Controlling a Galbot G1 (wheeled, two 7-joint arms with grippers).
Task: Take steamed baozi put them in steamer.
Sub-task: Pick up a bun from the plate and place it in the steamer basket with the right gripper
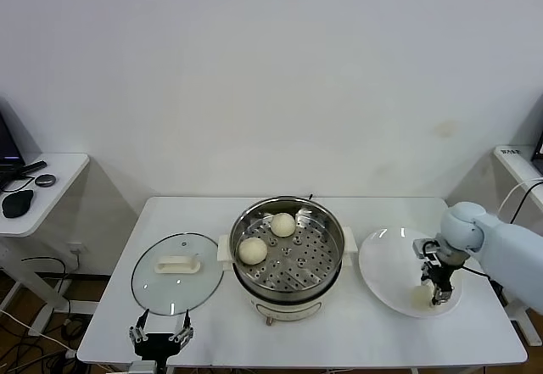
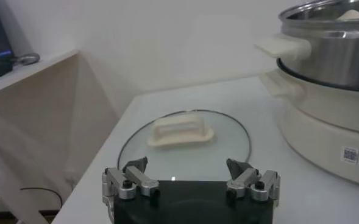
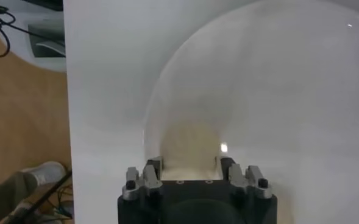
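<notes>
We take the steamer [image 1: 288, 255] as our landmark; it sits mid-surface [image 1: 212, 327], a steel pot with a holed tray and white side handles.

Farthest left of the steamer, at the near edge of the surface, our left hand [image 1: 159, 335] waits with its fingers spread wide and nothing between them. Just beyond it, and beside the steamer's left handle, the glass lid [image 1: 177, 273] lies flat with its white handle up.

Inside the steamer two buns [image 1: 252, 250] already rest on the tray, one toward the left wall and one toward the back wall; the rest of the tray is bare.

Right of the steamer, near its right handle but not touching it, lies the white plate [image 1: 390, 264]. Our right hand [image 1: 439, 293] is down over the plate's near right part, pointing straight down. A third bun [image 3: 188, 146] sits directly under it, between the two fingers [image 3: 152, 167]: the wrist view shows its pale round bulk filling the gap, and the fingers stand half-narrowed on either side of it. We cannot tell whether they already press the dough.

We judge the grasp to be in hand. The bun is round, so no axis matters; what counts is that it lies straight below the right hand, and that the steamer lies left of it, well within the right arm's side. We see four buns in all.
</notes>
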